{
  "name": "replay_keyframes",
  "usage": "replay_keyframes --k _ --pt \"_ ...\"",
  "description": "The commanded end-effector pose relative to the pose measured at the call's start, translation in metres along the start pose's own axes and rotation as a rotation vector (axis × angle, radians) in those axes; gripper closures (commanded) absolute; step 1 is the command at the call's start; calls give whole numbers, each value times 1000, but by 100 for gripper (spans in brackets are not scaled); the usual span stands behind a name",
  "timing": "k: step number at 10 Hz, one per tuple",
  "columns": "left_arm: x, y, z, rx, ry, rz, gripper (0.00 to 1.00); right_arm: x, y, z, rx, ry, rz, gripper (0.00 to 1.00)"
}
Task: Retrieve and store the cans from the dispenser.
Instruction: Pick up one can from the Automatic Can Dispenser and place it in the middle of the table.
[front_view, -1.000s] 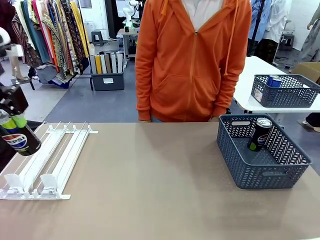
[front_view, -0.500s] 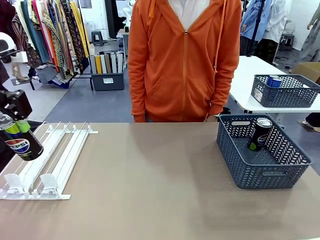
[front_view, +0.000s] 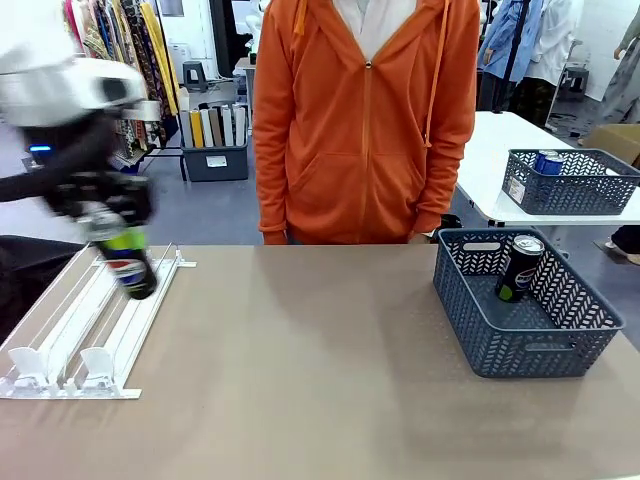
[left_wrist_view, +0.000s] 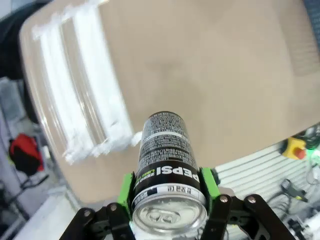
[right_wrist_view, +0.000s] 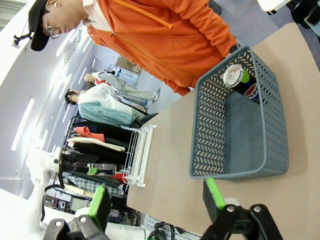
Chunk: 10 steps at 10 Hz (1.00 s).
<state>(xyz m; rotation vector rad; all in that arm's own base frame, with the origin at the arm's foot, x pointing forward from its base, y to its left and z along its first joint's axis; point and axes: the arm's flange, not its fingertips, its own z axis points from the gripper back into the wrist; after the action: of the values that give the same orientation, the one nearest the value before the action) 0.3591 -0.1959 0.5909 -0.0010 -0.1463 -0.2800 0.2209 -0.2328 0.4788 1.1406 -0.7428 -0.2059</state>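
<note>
The left gripper (left_wrist_view: 169, 186) is clamped on a black Pepsi can (front_view: 124, 262), holding it tilted above the white rack (front_view: 95, 330). The right gripper (right_wrist_view: 156, 201) hangs with its fingers spread apart near the grey basket (right_wrist_view: 239, 125), where a second can (front_view: 520, 267) stands.

Front view across table (front_view: 320, 380) toward person (front_view: 365, 120), left wrist view angled down, right wrist view nearly level, sharing dispenser (front_view: 95, 320)
</note>
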Motion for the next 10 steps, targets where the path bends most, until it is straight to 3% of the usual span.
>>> replay_keyframes --k 1,3,5,7,10 --pt "87 -58 -22 42 29 -125 100 3 1 -1 20 -19 24 0" --pt "136 -139 -92 28 115 -183 100 3 1 -1 20 -19 24 0" --pt "154 -182 -154 26 222 -233 100 3 1 -1 20 -19 24 0" --pt "161 -197 -187 8 283 -271 100 3 1 -1 20 -19 24 0" --pt "162 -198 -189 16 279 -266 100 3 1 -1 20 -19 24 0"
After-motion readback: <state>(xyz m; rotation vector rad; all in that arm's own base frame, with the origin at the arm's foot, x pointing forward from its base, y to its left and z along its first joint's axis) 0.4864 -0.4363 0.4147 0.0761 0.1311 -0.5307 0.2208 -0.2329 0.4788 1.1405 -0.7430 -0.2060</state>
